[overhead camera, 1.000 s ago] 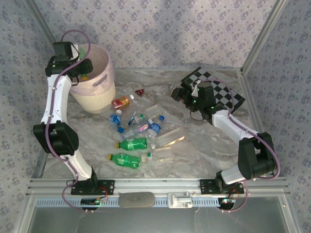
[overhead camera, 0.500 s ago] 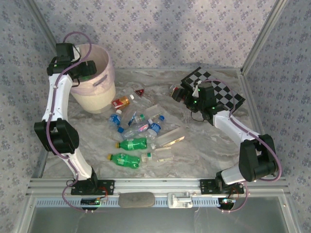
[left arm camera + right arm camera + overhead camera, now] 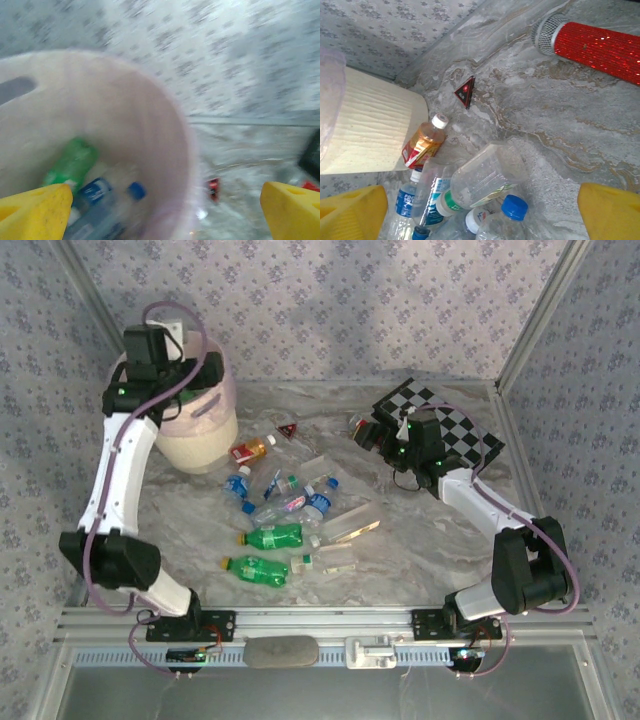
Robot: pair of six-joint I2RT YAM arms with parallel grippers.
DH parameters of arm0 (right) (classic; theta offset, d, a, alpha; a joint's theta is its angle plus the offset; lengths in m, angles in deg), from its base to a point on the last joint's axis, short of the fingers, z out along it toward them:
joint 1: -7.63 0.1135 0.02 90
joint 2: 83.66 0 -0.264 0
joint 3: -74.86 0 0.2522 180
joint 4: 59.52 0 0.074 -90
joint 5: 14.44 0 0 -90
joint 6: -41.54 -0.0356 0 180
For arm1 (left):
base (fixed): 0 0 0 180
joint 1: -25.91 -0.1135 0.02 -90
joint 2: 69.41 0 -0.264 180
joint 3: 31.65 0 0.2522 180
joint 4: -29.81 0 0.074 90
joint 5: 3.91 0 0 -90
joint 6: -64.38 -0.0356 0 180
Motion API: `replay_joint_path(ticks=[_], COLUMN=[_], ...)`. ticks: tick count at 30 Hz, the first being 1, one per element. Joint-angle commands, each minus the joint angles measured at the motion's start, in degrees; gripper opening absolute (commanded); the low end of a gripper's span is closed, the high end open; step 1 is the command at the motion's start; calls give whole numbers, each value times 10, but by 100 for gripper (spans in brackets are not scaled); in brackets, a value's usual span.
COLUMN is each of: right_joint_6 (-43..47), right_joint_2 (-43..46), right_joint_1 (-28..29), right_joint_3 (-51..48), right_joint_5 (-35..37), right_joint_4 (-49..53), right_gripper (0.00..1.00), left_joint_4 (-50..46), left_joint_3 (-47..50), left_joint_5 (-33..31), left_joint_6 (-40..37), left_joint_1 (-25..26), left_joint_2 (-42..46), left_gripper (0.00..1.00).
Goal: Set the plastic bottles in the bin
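Evidently the drop-off looks complete: the left hand (image 3: 165,212) hangs above the bin (image 3: 172,125), fingers spread wide and empty, while a green bottle (image 3: 70,165) and blue-capped bottles (image 3: 95,192) lie inside the bin. The right hand (image 3: 482,215), equally wide open and holding nothing, hovers to the right of the loose bottles (image 3: 275,537) on the bench (image 3: 420,540) beside the bin. Next, I judge, one hand must descend on a bottle, perhaps the red-labelled bottle (image 3: 424,142) just beside the bin, and close

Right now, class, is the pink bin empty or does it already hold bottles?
Not empty: the left wrist view looks into the bin and shows a green bottle and a clear blue-capped bottle lying inside.
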Motion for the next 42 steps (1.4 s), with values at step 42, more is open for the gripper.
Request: replay_joint_path(ticks=[42], right_joint_6=[-224], right_joint_2=[81], right_joint_1=[127], right_joint_3=[-158], right_joint_5=[110], right_joint_4=[167], right_gripper=[99], left_joint_4=[294], left_joint_3=[409], left_joint_5=[-82], left_joint_6=[128], left_joint_1=[300], left_joint_2=[8], left_gripper=[100])
